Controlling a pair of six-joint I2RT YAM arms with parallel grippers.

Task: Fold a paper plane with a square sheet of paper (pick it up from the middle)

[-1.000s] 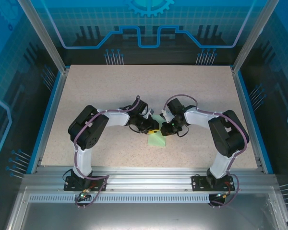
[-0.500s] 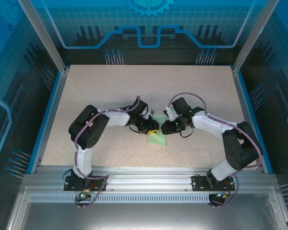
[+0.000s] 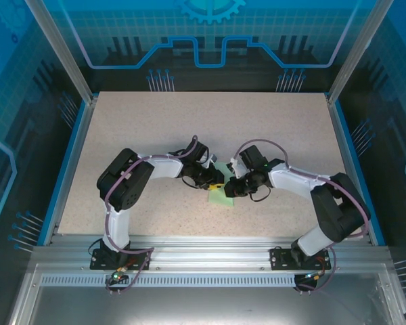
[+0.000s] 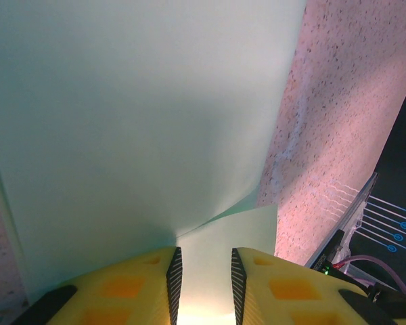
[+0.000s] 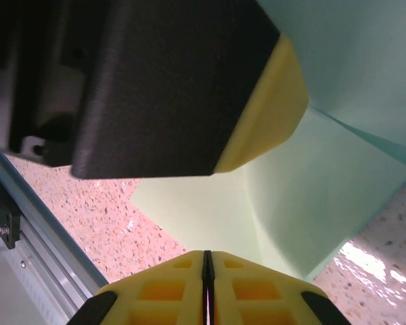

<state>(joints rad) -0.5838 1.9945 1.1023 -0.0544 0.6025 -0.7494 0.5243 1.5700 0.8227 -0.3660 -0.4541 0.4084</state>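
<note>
The square sheet of paper (image 3: 221, 198) is pale mint green and lies partly folded on the table between both grippers. My left gripper (image 3: 216, 181) is at the middle of its left edge. In the left wrist view its yellow jaws (image 4: 203, 254) stand a little apart over the paper (image 4: 135, 122), and a flap rises ahead of them. My right gripper (image 3: 231, 189) is at the right edge. Its jaws (image 5: 207, 254) are pressed together where the paper (image 5: 291, 196) runs up to the tips. The left gripper's finger (image 5: 264, 101) hangs close above.
The speckled beige table (image 3: 189, 128) has blue side rails and an aluminium rail (image 3: 203, 247) along the near edge, where both arm bases are bolted. That rail (image 5: 27, 217) also runs close by in the right wrist view. The two wrists almost touch.
The right gripper opened briefly and shut again, shifting slightly down and left onto the paper while its elbow swung out to the right. The left arm and the paper stayed put.
</note>
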